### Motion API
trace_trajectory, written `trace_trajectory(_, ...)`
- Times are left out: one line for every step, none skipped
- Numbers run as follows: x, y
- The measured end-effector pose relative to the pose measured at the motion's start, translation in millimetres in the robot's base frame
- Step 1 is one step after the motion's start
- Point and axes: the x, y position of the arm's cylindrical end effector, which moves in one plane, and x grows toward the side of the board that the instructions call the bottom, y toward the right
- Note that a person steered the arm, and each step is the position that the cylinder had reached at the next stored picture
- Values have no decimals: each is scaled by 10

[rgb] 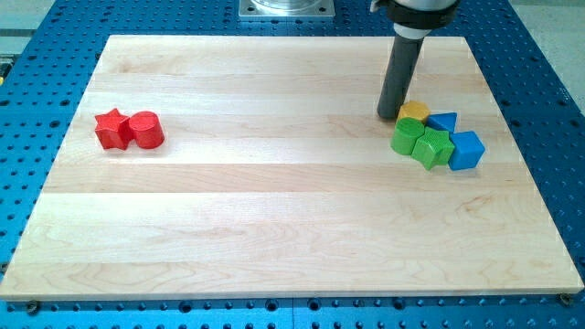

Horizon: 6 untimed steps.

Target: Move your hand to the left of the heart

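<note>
My tip [390,115] rests on the wooden board [274,228] at the view's upper right. It is just left of a yellow block [415,111], touching it or nearly so. The yellow block has a rounded top and may be the heart; its shape is not clear. The block is at the top of a tight cluster with a blue triangular block [444,121], a green cylinder [408,136], a green ridged block [433,146] and a blue cube [466,150].
A red star [112,128] and a red cylinder [146,130] sit touching each other at the view's left. A blue perforated table [37,73] surrounds the board. The arm's mount [286,8] is at the view's top.
</note>
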Motion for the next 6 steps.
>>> trace_trajectory(-502,-210)
trace_trajectory(-1167,-211)
trace_trajectory(-1589,-142)
trace_trajectory(-1599,18)
trace_trajectory(-1359,-71)
trace_trajectory(-1205,-127)
